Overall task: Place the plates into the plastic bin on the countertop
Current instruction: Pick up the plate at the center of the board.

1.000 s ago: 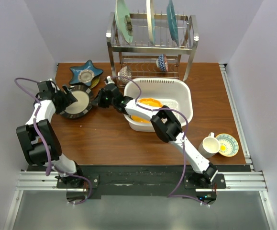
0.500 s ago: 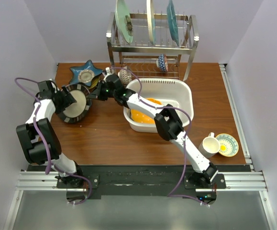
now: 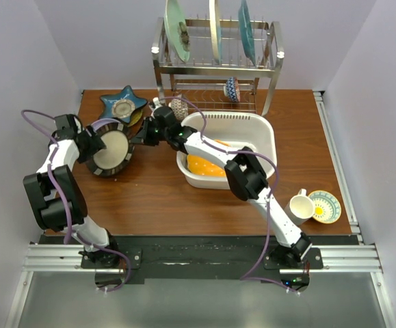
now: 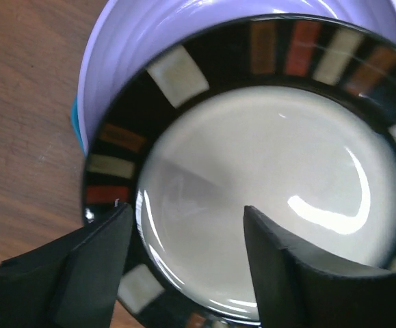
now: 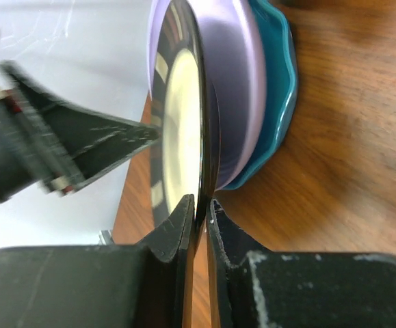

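Note:
A plate [image 3: 113, 152] with a black patchwork rim and cream centre stands tilted on the countertop [image 3: 150, 198], left of the plastic bin [image 3: 260, 128]. In the right wrist view, my right gripper [image 5: 201, 200] is shut on the rim of this plate [image 5: 177, 116]. Behind it lean a lavender plate [image 5: 235, 89] and a teal-blue one [image 5: 280, 89]. My left gripper [image 4: 185, 207] is open and straddles the plate's [image 4: 266, 184] opposite rim, one finger outside, one over the cream centre. An orange plate [image 3: 208, 166] lies in the bin. A blue star-shaped plate [image 3: 122, 104] sits at the back left.
A steel wire rack [image 3: 215, 65] holding three big upright plates stands behind the bin. A cream mug [image 3: 297, 207] and a small saucer [image 3: 325, 206] sit at the front right. White walls close in on both sides of the countertop.
My right gripper has risen a little, still shut on the patterned plate's rim. My left gripper's jaws have narrowed around the other rim.

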Controlling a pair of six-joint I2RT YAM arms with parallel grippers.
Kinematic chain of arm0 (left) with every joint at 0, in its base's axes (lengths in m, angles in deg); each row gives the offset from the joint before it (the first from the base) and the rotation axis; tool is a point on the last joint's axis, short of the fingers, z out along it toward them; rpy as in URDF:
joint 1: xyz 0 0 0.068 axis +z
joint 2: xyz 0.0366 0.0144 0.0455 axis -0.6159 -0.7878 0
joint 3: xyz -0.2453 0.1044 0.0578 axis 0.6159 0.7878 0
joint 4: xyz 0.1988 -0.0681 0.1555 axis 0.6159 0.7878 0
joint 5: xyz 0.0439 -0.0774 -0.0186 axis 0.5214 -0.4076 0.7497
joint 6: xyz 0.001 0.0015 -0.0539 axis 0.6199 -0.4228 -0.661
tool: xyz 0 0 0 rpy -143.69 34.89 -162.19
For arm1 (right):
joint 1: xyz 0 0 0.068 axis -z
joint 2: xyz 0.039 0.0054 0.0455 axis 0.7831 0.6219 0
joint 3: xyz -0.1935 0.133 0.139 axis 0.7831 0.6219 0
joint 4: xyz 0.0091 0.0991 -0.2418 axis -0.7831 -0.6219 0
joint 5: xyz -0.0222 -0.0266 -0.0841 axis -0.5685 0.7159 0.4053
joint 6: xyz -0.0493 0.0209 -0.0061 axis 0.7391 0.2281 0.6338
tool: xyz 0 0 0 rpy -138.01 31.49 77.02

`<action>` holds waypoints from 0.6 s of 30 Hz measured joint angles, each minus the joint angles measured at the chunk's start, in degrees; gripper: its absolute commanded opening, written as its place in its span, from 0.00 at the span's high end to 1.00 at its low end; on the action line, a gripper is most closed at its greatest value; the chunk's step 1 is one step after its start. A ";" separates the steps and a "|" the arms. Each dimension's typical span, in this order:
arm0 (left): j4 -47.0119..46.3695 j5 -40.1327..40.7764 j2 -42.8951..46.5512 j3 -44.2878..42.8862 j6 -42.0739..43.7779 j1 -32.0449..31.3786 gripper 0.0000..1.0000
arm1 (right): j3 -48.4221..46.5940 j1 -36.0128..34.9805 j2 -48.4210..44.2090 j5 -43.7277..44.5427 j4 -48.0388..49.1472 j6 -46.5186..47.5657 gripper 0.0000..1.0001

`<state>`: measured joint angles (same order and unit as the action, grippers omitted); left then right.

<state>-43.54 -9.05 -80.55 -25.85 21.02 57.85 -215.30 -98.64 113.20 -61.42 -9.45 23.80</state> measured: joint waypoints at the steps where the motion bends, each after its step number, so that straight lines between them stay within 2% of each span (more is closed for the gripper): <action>1: 0.17 0.39 -0.50 -0.13 0.13 0.00 0.38 | 0.52 0.04 -0.72 0.26 -0.09 0.31 1.00; 9: 1.49 1.01 -3.23 -0.76 0.39 0.00 0.45 | 2.58 0.68 -4.76 0.98 -1.92 2.97 0.99; 15: 2.03 0.11 -6.73 -3.15 0.42 -0.26 0.46 | 4.22 0.94 -4.72 0.76 -3.08 2.86 0.89; 16: 2.03 0.04 -7.19 -3.54 0.44 -0.39 0.46 | 4.28 0.98 -4.72 0.63 -3.23 2.82 0.83; 18: 1.95 0.02 -7.65 -4.15 0.44 -0.72 0.46 | 4.28 0.98 -4.72 0.55 -3.32 2.69 0.77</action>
<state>-41.60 -9.03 -88.20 -30.00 21.46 57.13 -211.02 -97.65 108.48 -60.87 -12.77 26.49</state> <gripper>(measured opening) 0.542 0.138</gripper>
